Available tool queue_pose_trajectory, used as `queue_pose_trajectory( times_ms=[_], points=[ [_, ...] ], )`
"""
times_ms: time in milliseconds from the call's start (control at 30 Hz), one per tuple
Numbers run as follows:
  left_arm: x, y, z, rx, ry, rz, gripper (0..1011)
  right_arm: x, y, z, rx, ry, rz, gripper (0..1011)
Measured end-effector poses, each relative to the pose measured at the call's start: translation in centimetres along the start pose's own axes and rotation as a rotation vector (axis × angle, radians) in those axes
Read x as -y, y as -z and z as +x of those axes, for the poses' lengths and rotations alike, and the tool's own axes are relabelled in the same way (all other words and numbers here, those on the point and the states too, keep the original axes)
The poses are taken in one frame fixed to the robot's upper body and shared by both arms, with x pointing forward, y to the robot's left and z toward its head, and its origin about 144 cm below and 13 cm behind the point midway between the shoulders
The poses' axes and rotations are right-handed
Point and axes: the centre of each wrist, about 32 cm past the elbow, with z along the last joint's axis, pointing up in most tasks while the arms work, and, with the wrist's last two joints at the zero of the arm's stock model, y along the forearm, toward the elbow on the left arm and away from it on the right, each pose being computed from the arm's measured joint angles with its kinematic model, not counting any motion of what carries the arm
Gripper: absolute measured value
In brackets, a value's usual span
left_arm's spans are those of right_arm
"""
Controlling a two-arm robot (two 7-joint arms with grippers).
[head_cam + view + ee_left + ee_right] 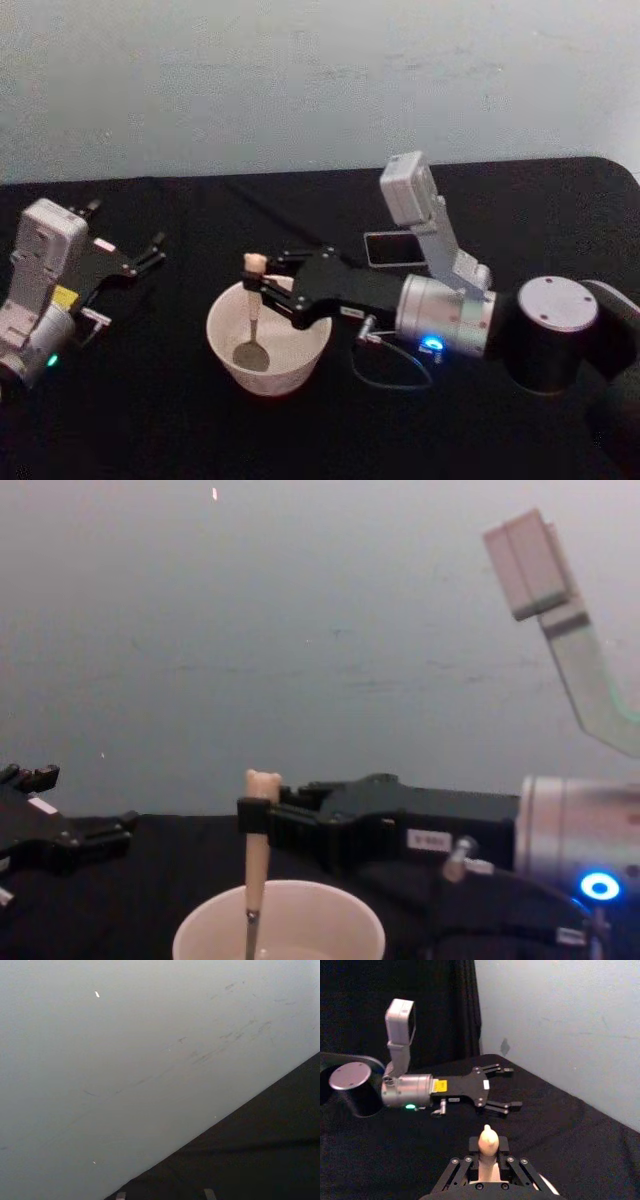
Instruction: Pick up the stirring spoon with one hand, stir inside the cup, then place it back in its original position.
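The stirring spoon (252,312) stands almost upright inside the cup (216,322). Its round metal bowl rests low on the cup's bottom and its bear-head end rises above the rim. So its long axis is close to vertical, with only a small lean.

The right gripper (262,283) reaches in from the robot's right side, lying nearly level. Its jaws are closed on the upper part of the beige handle, just under the bear head. The chest view shows the same grip, with the handle passing down from the jaws into the cup.

Besides the spoon, I cannot tell if the cup holds any liquid.

The dark square holder (368,250) stands behind the cup and to its right, just beside the right arm's wrist. Its mouth looks empty. For the return, I judge that the spoon must be lifted straight up clear of the rim and then carried back and to the right.

The left gripper (125,285) is held far to the left above the black tabletop (150,420), with its jaws spread and holding nothing.
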Motion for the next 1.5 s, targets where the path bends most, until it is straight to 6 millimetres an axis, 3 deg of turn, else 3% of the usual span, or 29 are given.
queue_pose_trajectory(
  times_ms=[233,600,1033,1500],
  points=[
    [0.0,0.0,0.0,0.000,0.000,0.000,1001,-1.3,-0.1,0.7,-0.004,0.049,0.000,213],
    [0.0,0.0,0.0,0.000,0.000,0.000,1001,-1.3,0.0,2.3,-0.024,0.156,0.000,213],
    [0.0,0.0,0.0,0.000,0.000,0.000,1001,0.9,0.1,3.0,-0.023,0.185,-0.013,213],
    [0.0,0.0,0.0,0.000,0.000,0.000,1001,3.3,0.2,1.3,-0.045,0.093,-0.015,213]
  ],
)
